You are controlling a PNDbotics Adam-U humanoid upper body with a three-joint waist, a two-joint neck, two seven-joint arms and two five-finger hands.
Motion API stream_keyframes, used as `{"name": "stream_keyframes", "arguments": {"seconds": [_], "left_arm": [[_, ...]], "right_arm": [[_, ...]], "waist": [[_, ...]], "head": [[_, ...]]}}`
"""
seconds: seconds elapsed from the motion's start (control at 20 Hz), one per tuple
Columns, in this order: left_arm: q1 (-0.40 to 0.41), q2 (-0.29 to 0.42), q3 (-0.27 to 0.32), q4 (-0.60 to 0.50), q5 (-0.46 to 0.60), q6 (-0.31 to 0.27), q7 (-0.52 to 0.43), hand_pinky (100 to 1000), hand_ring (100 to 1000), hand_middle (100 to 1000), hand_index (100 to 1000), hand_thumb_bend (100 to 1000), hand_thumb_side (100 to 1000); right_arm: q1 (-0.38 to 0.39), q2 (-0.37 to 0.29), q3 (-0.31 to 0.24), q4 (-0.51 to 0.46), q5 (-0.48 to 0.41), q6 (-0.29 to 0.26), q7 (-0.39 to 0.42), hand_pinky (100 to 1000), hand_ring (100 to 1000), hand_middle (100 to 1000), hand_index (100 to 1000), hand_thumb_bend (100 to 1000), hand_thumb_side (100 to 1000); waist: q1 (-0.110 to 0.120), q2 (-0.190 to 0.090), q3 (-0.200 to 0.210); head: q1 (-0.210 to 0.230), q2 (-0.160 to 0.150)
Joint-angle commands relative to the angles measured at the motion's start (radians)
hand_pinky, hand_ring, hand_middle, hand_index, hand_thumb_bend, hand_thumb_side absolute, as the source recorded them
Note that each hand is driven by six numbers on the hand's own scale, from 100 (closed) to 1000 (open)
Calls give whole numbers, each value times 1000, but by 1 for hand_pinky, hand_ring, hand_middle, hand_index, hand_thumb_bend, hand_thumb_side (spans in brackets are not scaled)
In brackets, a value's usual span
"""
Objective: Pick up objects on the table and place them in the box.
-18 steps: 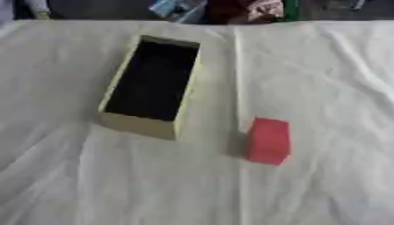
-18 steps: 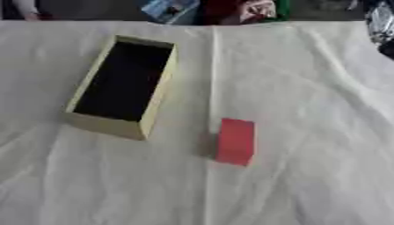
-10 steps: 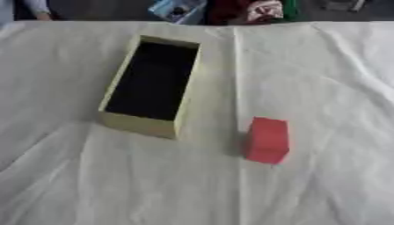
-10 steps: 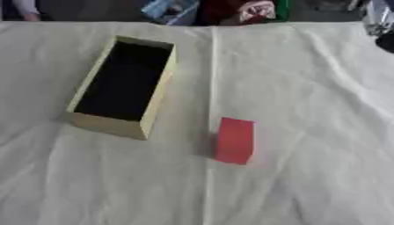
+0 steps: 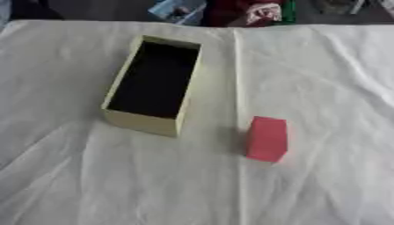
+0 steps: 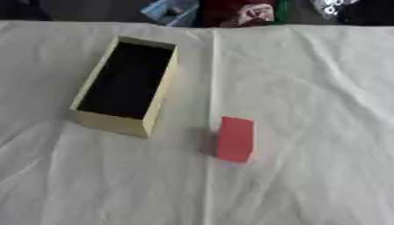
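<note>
White creased cloth covers the table (image 5: 323, 79), and assorted clutter is seen beyond its far edge. An open yellow box (image 5: 122, 118) with a dark interior is set lengthwise left of centre, its mouth facing up so that items can be lowered in from above. One red block (image 5: 267, 139) is placed on the cloth just right of the box's near end, apart from it and unobstructed, so access from the right side is judged simplest. Neither hand is shown in either view; their finger state cannot be told, and no position of the block relative to a hand can be given. Nothing is seen inside the box.
</note>
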Motion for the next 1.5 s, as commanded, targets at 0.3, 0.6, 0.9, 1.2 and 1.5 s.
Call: {"name": "stream_keyframes", "arguments": {"seconds": [0.3, 0.6, 0.9, 1.2, 1.5], "left_arm": [[-1, 33, -5, -20, 4, 2, -10, 569, 550, 521, 653, 233, 100], [6, 31, -5, -20, 5, 4, -12, 568, 550, 520, 652, 231, 100], [10, 30, -5, -20, 7, 6, -13, 568, 550, 520, 652, 231, 100], [11, 29, -6, -20, 8, 6, -14, 569, 550, 520, 652, 232, 100], [16, 30, -6, -20, 8, 8, -14, 569, 552, 521, 652, 233, 100]], "right_arm": [[-133, -58, 177, 40, 139, 37, 133, 840, 817, 851, 887, 100, 517], [-241, 28, 253, 87, 226, 33, 300, 836, 822, 848, 892, 100, 559], [-270, 64, 289, 121, 213, 39, 357, 839, 822, 847, 894, 115, 559], [-268, 73, 296, 108, 153, 69, 404, 842, 819, 842, 891, 156, 551], [-251, 101, 301, 93, 135, 90, 431, 847, 823, 846, 892, 190, 555]], "waist": [[-22, -44, -4], [-20, -49, -11], [-21, -51, -15], [-22, -54, -18], [-23, -63, -27]], "head": [[-5, 12], [-2, 20], [1, 23], [5, 23], [11, 30]]}}
